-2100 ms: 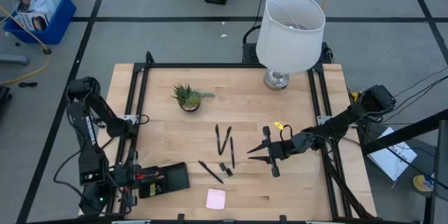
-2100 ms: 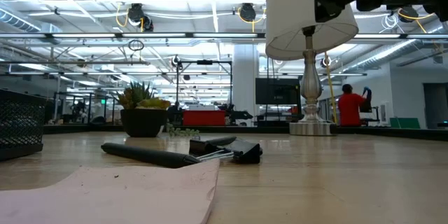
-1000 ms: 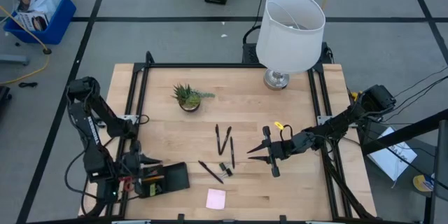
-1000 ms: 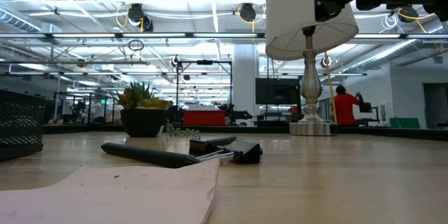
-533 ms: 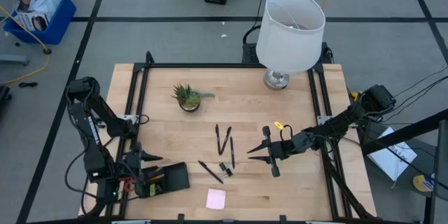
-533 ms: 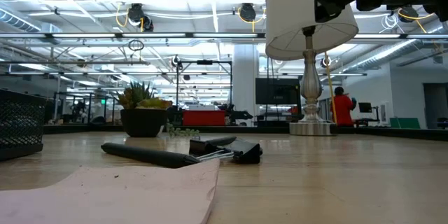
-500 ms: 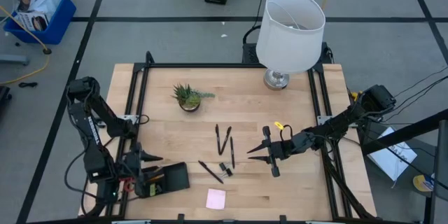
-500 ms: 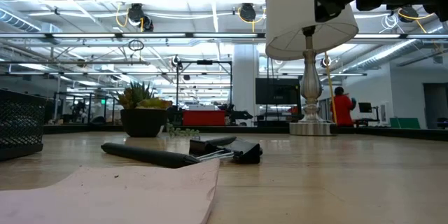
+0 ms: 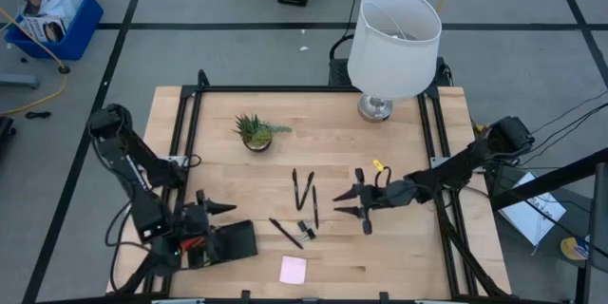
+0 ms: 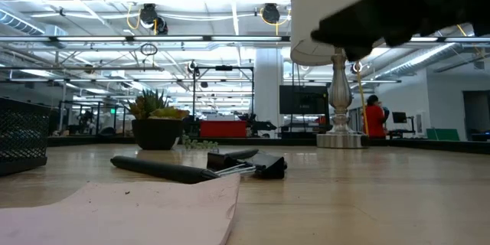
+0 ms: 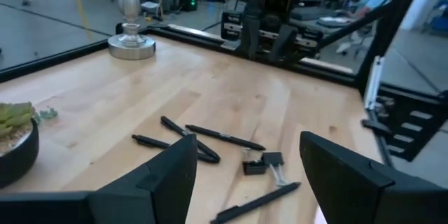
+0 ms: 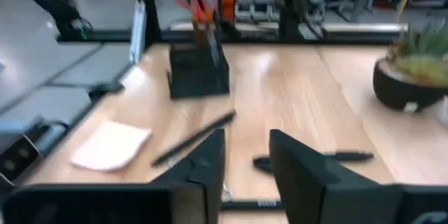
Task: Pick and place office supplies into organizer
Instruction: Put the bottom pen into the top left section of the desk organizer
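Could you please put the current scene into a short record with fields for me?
organizer: near-left part of the table, red-handled scissors standing in it
left gripper: open, empty, just above the organizer
right gripper: open, empty, right of the pens
pens: loose at the table's middle
pink pad: near edge
plant, lamp: far side

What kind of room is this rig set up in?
Most likely a robotics lab or workshop: exposed ceiling strip lights, more framed workbenches in the background, and floor tape lines around the wooden table.
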Controlling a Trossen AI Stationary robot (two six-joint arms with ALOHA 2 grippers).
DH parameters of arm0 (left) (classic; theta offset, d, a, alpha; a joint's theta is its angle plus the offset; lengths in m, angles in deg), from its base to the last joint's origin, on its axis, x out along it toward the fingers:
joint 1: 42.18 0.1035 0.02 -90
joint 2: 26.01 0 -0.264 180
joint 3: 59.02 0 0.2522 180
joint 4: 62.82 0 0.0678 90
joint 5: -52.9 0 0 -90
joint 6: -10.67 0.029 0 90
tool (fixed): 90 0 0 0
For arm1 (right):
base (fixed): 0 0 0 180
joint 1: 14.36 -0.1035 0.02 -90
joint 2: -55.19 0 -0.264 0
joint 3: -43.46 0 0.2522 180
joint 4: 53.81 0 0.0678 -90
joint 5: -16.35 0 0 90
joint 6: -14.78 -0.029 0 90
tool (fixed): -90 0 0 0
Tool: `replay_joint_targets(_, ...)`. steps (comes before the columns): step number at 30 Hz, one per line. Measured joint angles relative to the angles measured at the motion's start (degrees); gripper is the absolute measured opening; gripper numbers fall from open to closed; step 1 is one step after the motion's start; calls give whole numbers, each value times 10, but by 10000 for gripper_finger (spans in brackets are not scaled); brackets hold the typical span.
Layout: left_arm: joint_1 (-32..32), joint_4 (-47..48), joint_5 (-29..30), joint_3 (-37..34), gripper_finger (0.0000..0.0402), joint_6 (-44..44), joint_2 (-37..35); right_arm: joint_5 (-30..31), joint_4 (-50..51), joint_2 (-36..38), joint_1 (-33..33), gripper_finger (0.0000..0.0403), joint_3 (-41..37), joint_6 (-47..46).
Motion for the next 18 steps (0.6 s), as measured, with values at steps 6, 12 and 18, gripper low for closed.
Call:
replay_joint_targets(6,57,-43,-38,0,258,30,0,-90,19,-61,38,188,35,2)
replay_joint_targets(12,118,-72,-76,0,258,66,-12,-125,13,-108,64,248,83,23)
replay_joint_targets(18,231,-72,-210,0,257,90,-42,-121,31,-109,87,256,84,13)
